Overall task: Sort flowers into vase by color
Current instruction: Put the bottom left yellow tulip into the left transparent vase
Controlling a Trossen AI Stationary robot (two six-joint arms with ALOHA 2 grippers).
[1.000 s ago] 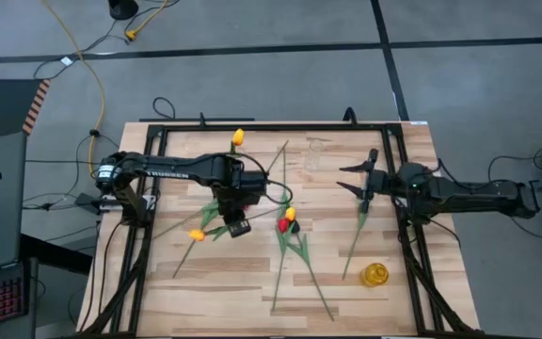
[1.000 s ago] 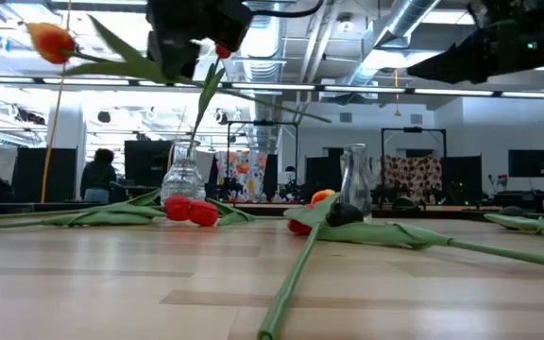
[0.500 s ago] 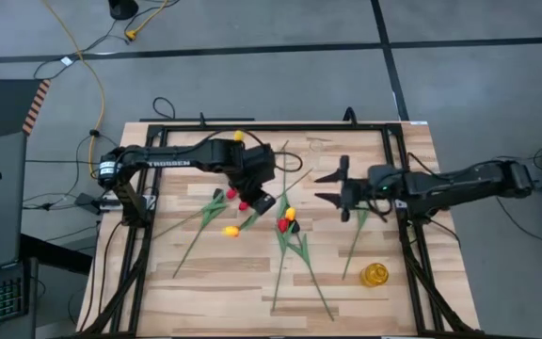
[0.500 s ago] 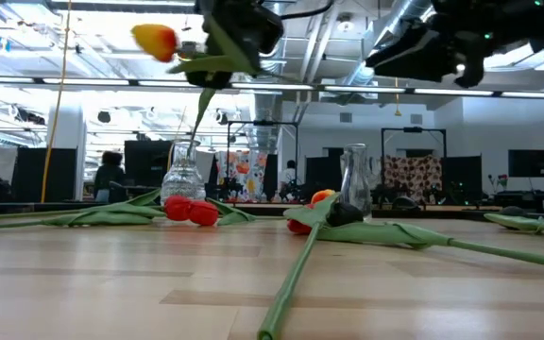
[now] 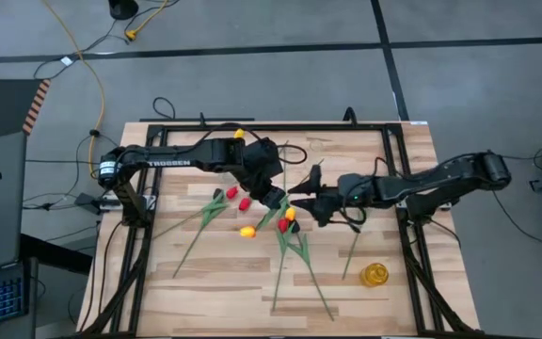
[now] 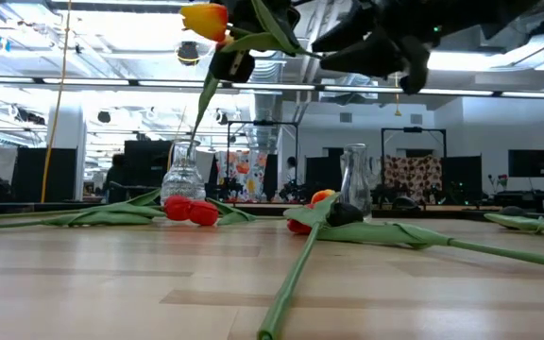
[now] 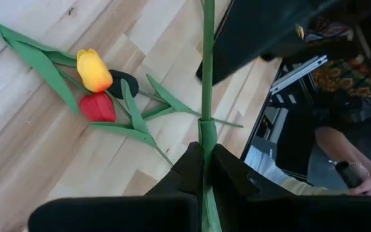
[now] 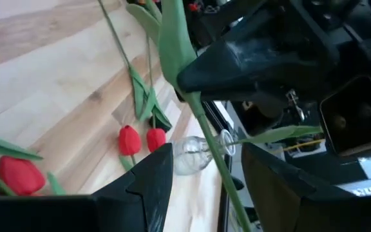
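Observation:
My left gripper [image 5: 276, 198] is shut on a yellow tulip [image 5: 247, 231] held above the table's middle; its head [image 6: 206, 19] shows high in the low view. My right gripper [image 5: 302, 185] stands open just to the right of the left one. Its fingers are on either side of the tulip's stem [image 8: 206, 151] and do not touch it. Two red tulips [image 5: 238, 198] and a red, yellow and near-black cluster [image 5: 286, 221] lie flat on the wood. Another yellow tulip [image 5: 238, 137] stands with its stem in a glass vase [image 6: 182, 175]. My left gripper pinches the yellow tulip's stem [image 7: 205, 138] between its two fingers, at a leaf joint well back from the head. The fingers slant down from the table's left and lie across the stem. The tulip is lifted clear, and its free stem end reaches toward my right gripper.
A second glass vase [image 6: 354, 175] stands at the far middle. A loose green stem [image 5: 354, 247] and a small yellow round object [image 5: 374, 275] lie near the right front. Black frame rails [image 5: 403, 226] border the table. There is bare wood at the near left.
My left gripper has swung toward the table's right and tipped up, carrying the yellow tulip, whose head has moved right and stays clear of the table. My right gripper has reached toward the table's left, rolled, and come up around the stem, staying open.

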